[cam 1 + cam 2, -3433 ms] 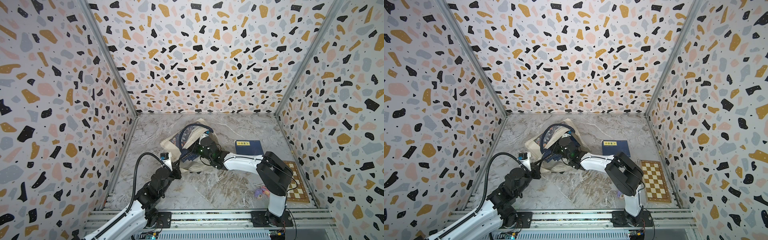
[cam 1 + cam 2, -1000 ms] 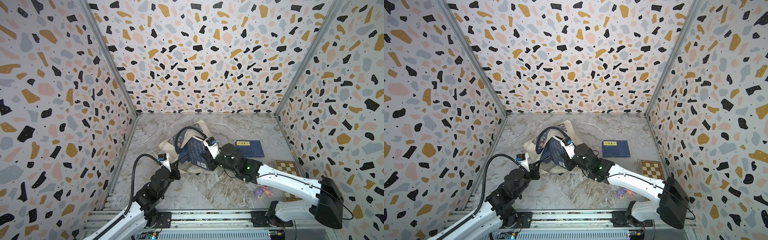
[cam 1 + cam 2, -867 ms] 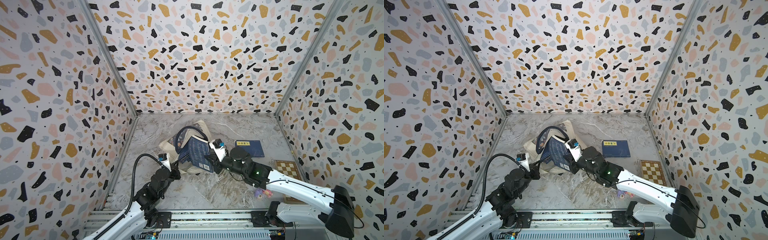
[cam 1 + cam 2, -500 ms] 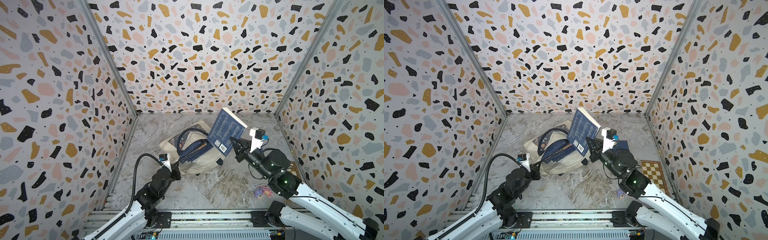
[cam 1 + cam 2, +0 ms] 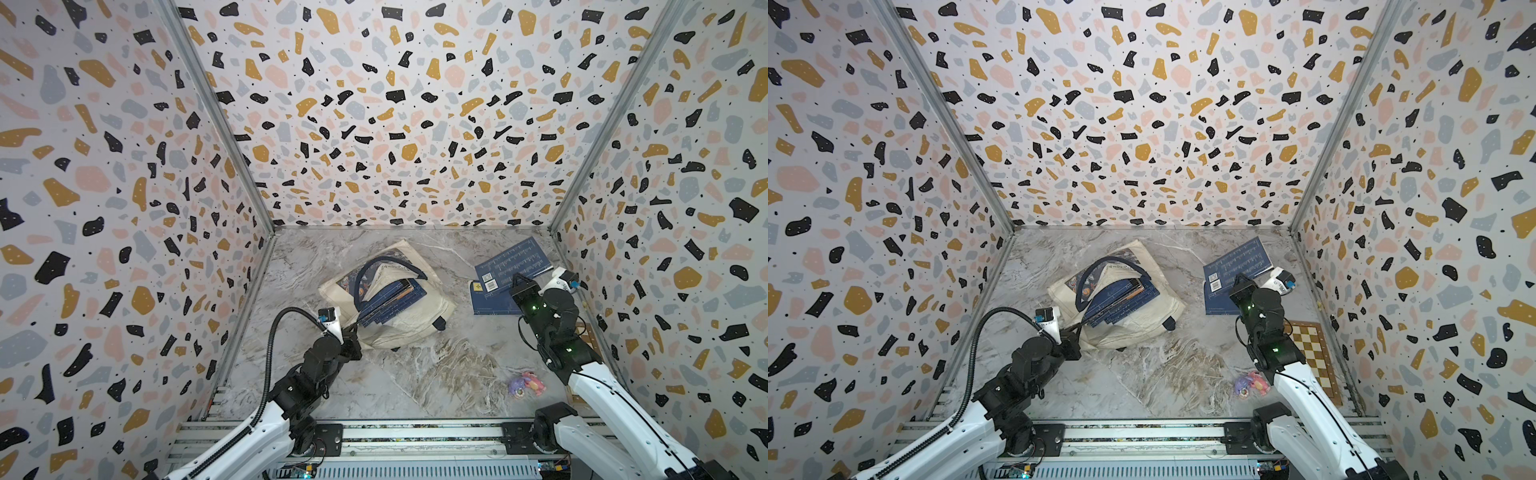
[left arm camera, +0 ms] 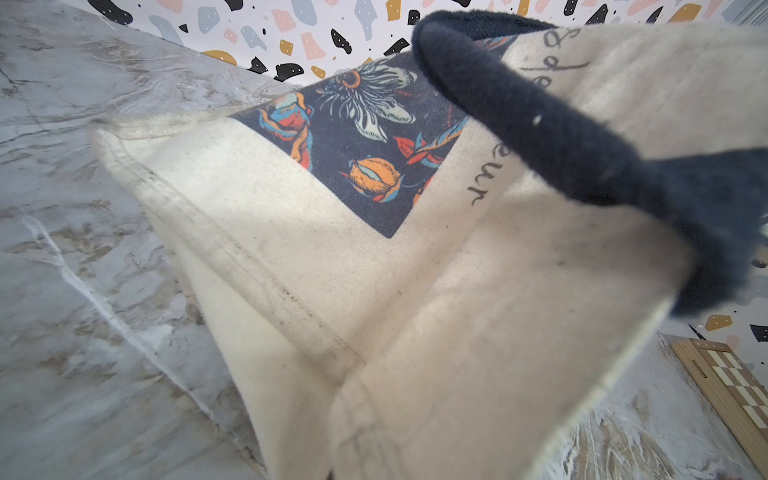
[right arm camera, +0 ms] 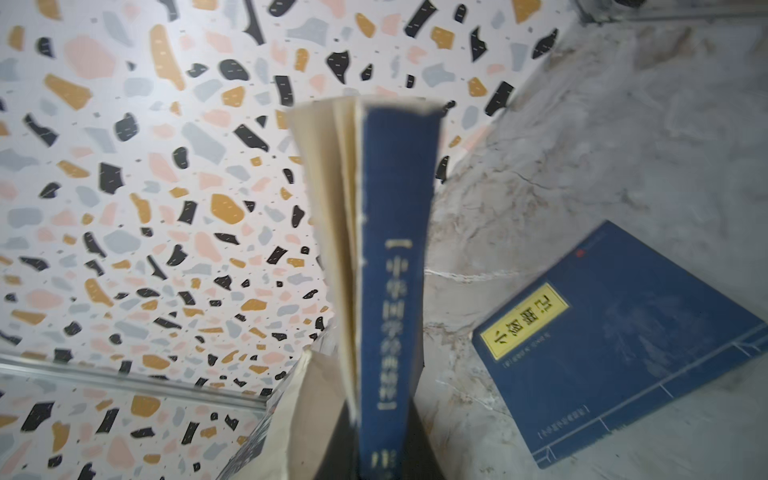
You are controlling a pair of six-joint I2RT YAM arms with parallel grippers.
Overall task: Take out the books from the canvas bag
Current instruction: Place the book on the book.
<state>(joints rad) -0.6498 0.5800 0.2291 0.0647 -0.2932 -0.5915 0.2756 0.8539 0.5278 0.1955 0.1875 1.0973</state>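
The cream canvas bag (image 5: 419, 320) (image 5: 1142, 328) lies left of centre, mouth open, with several navy books (image 5: 392, 297) (image 5: 1121, 297) showing inside. My left gripper (image 5: 348, 332) (image 5: 1070, 336) is shut on the bag's near edge; in the left wrist view the canvas (image 6: 374, 291) and a navy handle (image 6: 540, 124) fill the frame and hide the fingers. My right gripper (image 5: 517, 284) (image 5: 1241, 286) (image 7: 386, 449) is shut on a navy book (image 5: 515, 262) (image 7: 390, 270), held tilted above another navy book (image 5: 492, 303) (image 7: 623, 353) lying flat at the far right.
A checkered board (image 5: 1308, 353) (image 6: 735, 386) lies by the right wall, behind my right arm. A small pink and purple toy (image 5: 525, 384) (image 5: 1250, 384) sits near the front right. Patterned walls close in three sides.
My right arm has drawn a navy book out of the bag, lifted it and carried it right, over the book lying flat. The left gripper and the bag have stayed put.
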